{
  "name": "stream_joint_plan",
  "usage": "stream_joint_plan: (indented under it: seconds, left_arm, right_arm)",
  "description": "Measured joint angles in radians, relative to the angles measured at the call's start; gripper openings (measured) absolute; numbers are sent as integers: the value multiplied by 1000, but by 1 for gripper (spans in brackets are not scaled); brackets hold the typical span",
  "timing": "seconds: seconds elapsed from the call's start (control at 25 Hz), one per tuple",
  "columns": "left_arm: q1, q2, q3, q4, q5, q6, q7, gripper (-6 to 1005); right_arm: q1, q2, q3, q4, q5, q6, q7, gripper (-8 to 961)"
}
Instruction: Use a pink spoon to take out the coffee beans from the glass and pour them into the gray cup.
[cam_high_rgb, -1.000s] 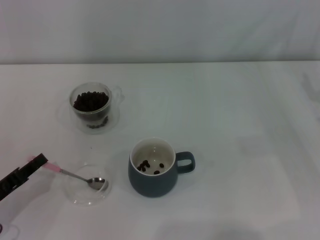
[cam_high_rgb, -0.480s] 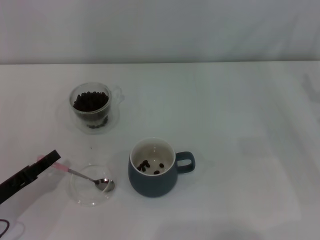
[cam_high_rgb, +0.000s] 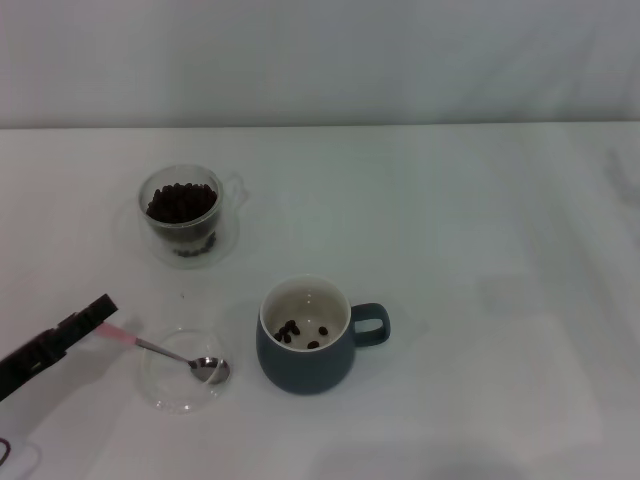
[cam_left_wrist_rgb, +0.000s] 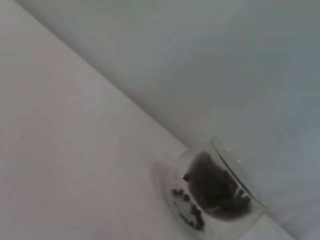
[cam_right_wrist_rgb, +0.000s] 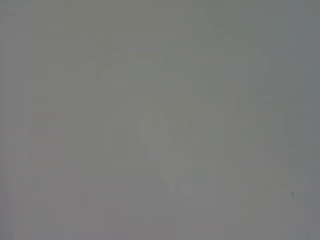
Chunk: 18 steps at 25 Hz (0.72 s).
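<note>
The pink spoon lies slanted with its metal bowl inside a shallow clear dish and holds no beans. My left gripper is at the front left, opening at the spoon's pink handle end. The glass stands at the back left, full of coffee beans. It also shows in the left wrist view with its beans. The gray cup stands right of the dish, handle to the right, with a few beans inside. My right gripper is out of view.
The white table runs to a pale back wall. The dish sits close to the gray cup's left side. The right wrist view shows only a blank grey surface.
My left gripper carried the spoon right, so its bowl went further across the dish toward the gray cup. Then the gripper drew back slightly, showing more pink handle.
</note>
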Motion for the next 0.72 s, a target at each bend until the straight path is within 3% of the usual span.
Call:
stream_joint_plan:
  seconds: [0.04,0.4,0.48,0.6,0.72]
  left_arm:
    - [1,2,-6,0,0,6,2,873]
    - [17,11,-116,8,-1,10,70,877]
    - [26,5,-176,23,-1,9,124,878]
    - [35,-25,-291,52,-5,5,272,874]
    - [29,-35,-345,50,-42,5,413,871]
  right_arm:
    - [0,0,0,0,0,-1,0,831]
    - [-4,3,0,0,12,-6,2,831]
    - [-5,3,0,0,13,-6,2,831]
    - [-6,4,-1,6,13,-2,1,831]
    - [-11,8,-6,10,9,2,-4,831]
